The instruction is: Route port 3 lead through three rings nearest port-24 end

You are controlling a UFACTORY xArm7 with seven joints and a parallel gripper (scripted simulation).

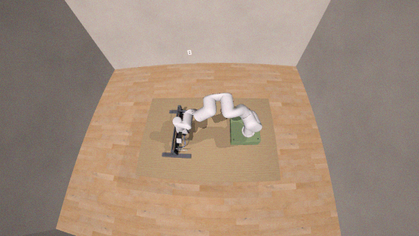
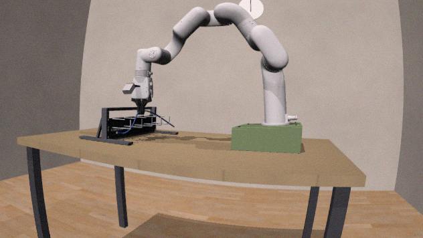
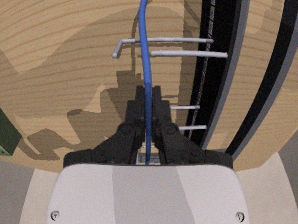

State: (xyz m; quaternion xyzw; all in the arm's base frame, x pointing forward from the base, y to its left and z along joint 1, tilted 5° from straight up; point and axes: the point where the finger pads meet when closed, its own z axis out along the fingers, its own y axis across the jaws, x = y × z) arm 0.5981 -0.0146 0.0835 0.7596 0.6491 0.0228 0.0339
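Observation:
The dark rack [image 2: 128, 124] with the patch panel stands at the left of the table; it also shows in the top view [image 1: 177, 132]. My gripper [image 3: 148, 98] [image 2: 142, 108] is shut on the lead, just above the rings [image 3: 180, 50] in front of the panel. Whether the lead sits inside any ring, I cannot tell.
The arm's green base block [image 2: 266, 137] stands on the right half of the table. The rack's feet [image 2: 105, 140] lie on the table's left, one toward the front and one toward the back. A dark rod-like part [image 2: 164, 121] sticks out to the right of the rack.

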